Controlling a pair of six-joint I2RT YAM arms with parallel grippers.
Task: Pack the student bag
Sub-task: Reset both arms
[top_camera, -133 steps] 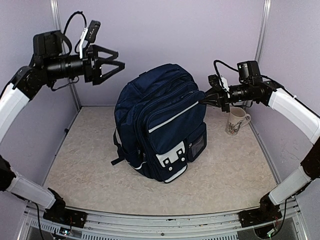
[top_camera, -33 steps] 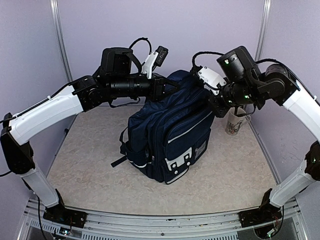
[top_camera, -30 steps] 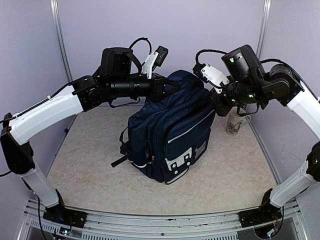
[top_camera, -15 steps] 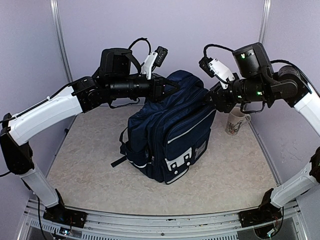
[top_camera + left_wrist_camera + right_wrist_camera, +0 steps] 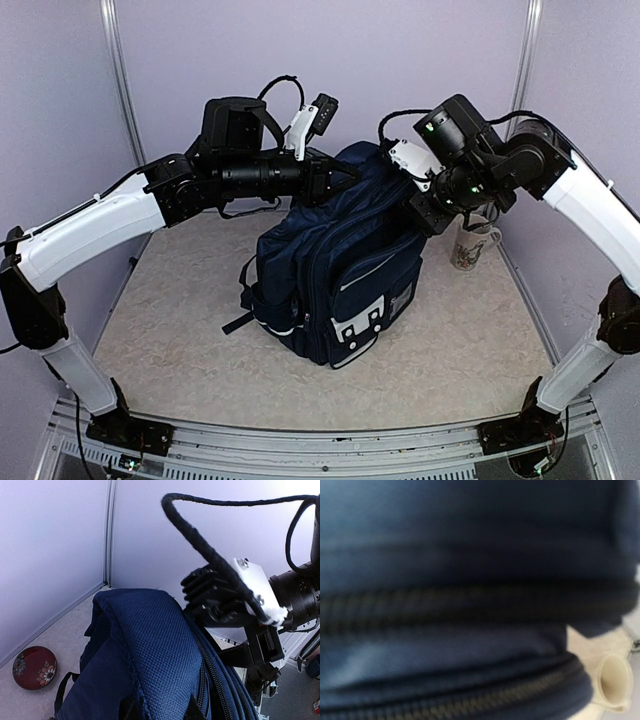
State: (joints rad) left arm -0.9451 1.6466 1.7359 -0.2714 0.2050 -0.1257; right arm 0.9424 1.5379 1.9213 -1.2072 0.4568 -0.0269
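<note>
Beside the right pincer (image 5: 418,210), state untellable, stands the student bag (image 5: 345,265), its top pinched by the left pincer (image 5: 338,178).

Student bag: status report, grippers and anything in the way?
Left gripper shut on the student bag, top edge. Right gripper against its side, jaws unreadable. Bag upright. One mug close beside right gripper.

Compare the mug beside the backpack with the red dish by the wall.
The mug is cream and tall with a handle; the red dish is dark red, shallow and handleless. The mug stands right of the student bag, plain in the top view; the dish shows only in the left wrist view. Both sit on the table, outside the bag.
</note>
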